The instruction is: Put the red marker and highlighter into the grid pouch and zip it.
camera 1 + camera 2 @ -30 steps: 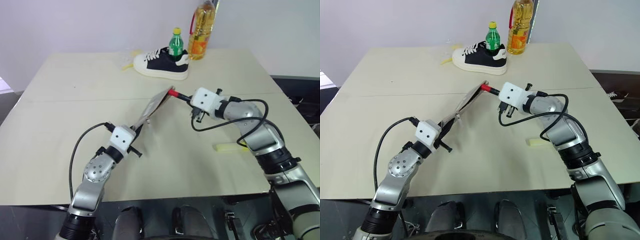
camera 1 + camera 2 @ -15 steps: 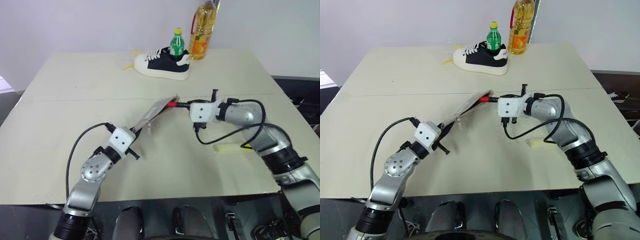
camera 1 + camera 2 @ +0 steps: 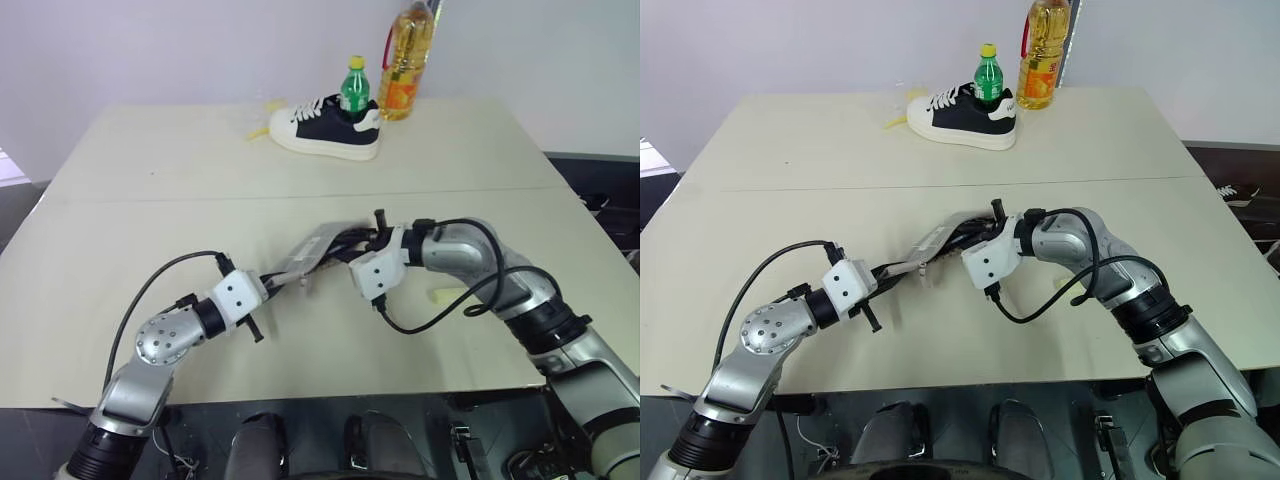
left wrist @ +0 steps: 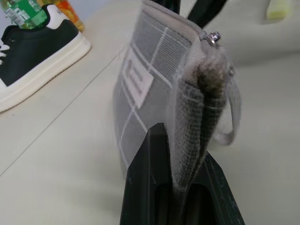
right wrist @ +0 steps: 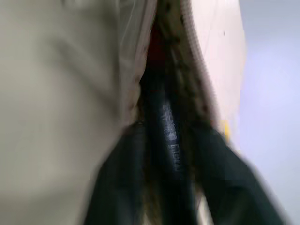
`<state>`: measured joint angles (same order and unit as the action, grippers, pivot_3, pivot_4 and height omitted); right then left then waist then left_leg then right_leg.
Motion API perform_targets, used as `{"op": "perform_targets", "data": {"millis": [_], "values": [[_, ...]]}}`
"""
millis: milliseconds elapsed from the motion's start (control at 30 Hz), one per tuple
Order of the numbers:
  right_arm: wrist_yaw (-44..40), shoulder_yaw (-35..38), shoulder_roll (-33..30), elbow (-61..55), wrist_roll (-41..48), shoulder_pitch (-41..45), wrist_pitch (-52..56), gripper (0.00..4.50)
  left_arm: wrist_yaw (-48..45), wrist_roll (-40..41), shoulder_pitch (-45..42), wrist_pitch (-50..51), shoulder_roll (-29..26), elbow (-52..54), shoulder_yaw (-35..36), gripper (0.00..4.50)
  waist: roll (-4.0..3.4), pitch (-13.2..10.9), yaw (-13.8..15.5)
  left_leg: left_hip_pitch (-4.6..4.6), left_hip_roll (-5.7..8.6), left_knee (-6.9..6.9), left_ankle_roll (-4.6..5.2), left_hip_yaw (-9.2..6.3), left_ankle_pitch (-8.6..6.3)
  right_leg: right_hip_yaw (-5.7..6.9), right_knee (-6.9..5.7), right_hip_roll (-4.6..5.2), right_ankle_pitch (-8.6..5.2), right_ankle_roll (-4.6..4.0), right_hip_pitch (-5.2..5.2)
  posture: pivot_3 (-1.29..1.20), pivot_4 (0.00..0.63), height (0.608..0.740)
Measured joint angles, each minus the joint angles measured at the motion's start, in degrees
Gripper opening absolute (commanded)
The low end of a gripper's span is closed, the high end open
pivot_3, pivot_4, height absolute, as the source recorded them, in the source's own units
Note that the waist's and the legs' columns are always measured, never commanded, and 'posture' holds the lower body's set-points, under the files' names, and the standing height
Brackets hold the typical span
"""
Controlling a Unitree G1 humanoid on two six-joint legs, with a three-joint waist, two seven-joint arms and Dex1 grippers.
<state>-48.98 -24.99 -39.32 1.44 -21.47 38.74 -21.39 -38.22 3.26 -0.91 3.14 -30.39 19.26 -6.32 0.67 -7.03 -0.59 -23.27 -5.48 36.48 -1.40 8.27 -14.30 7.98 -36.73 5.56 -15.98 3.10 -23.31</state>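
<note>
The grid pouch [image 3: 315,248], grey with white lines and a small label [image 4: 136,77], hangs low over the middle of the table. My left gripper [image 3: 268,282] is shut on its near end. My right gripper [image 3: 352,243] is at the pouch's open mouth. The red marker [image 5: 164,126] lies between its fingers, dark barrel showing and red tip inside the pouch. The fingers stand a little apart from the barrel, open. The pale yellow highlighter [image 3: 445,296] lies on the table to the right, partly behind my right arm's cable.
A black and white shoe [image 3: 320,128], a green bottle [image 3: 352,85] and a tall oil bottle [image 3: 405,60] stand at the table's far edge. A small yellow scrap [image 3: 258,130] lies left of the shoe.
My right gripper has swung in and down toward me and rolled, carrying the marker into the pouch's mouth, and its fingers have parted. The pouch has dropped from steeply tilted to nearly flat.
</note>
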Motion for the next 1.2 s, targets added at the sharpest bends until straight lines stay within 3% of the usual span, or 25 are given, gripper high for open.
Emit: {"op": "perform_targets", "data": {"millis": [33,133,200,400,567,700,933,1133,1200], "values": [[-0.07,0.80,0.00,-0.04,0.63,-0.08,0.34,3.73,0.06,-0.01,0.00,0.10,0.13,0.00,0.02,0.00,0.00,0.00,-0.02,0.00,0.00,0.02,0.00,0.00,0.00,0.00,-0.01,0.00,0.00,0.00,0.00,0.00,0.150,0.705],[-2.08,5.35,-0.18,-1.47,7.40,-1.12,6.38,3.73,0.59,-0.03,0.05,0.18,0.82,-0.01,0.10,0.00,0.01,-0.01,0.01,0.00,0.00,0.06,0.00,-0.05,0.00,0.00,-0.08,0.00,0.00,0.00,0.02,0.00,0.150,0.705],[-6.10,10.88,-1.35,-4.34,16.50,-2.59,16.87,3.73,1.24,-0.06,0.08,0.24,1.62,-0.05,0.11,0.00,0.02,-0.01,0.10,-0.01,0.00,0.11,0.01,-0.09,-0.01,0.00,-0.11,0.01,0.00,-0.01,0.05,0.00,0.150,0.705],[-16.56,20.84,-12.65,-9.36,30.96,-10.32,37.94,3.73,2.24,-0.21,-0.31,0.38,3.47,-0.85,-0.41,0.00,0.04,-0.01,0.31,-0.01,-0.01,0.23,0.07,-0.18,-0.05,0.02,-0.11,0.06,-0.01,-0.02,0.11,0.00,0.150,0.705],[-23.20,21.77,-23.33,-4.37,30.28,-20.59,38.71,3.73,1.93,-0.24,-1.77,0.36,4.52,-2.82,-2.39,0.00,0.04,-0.03,0.34,-0.02,0.00,0.33,0.11,-0.16,-0.07,0.02,-0.13,0.05,-0.01,-0.02,0.11,0.00,0.150,0.705],[-23.65,19.66,-24.01,2.03,26.55,-21.40,34.63,3.73,1.12,-0.25,-2.75,0.18,4.93,-3.48,-4.08,0.00,0.02,-0.04,-0.25,0.01,-0.03,0.41,0.11,-0.17,-0.07,0.00,-0.25,-0.01,-0.01,-0.02,0.09,0.00,0.150,0.705],[-24.06,14.48,-20.35,15.33,21.33,-14.63,28.22,3.73,1.06,-0.31,-3.60,0.07,5.40,-3.74,-4.41,0.00,0.03,-0.06,-0.04,-0.02,-0.03,0.52,0.11,-0.16,-0.07,0.00,-0.25,0.00,-0.01,-0.02,0.13,0.00,0.150,0.705],[-25.80,13.89,-19.54,18.47,20.30,-12.82,25.96,0.99,1.70,-0.53,-2.39,0.08,5.42,-3.21,-4.60,0.00,0.05,-0.05,0.02,-0.01,-0.03,0.55,0.11,-0.18,-0.07,0.00,-0.26,0.02,-0.01,-0.01,0.17,0.00,0.150,0.705],[-25.56,13.90,-19.23,17.93,19.90,-12.81,25.75,0.84,2.06,-0.59,-1.97,0.10,5.42,-3.02,-4.57,0.00,0.05,-0.05,0.02,-0.01,-0.04,0.55,0.11,-0.19,-0.07,0.01,-0.27,0.00,-0.01,-0.01,0.17,0.00,0.150,0.705]]}}
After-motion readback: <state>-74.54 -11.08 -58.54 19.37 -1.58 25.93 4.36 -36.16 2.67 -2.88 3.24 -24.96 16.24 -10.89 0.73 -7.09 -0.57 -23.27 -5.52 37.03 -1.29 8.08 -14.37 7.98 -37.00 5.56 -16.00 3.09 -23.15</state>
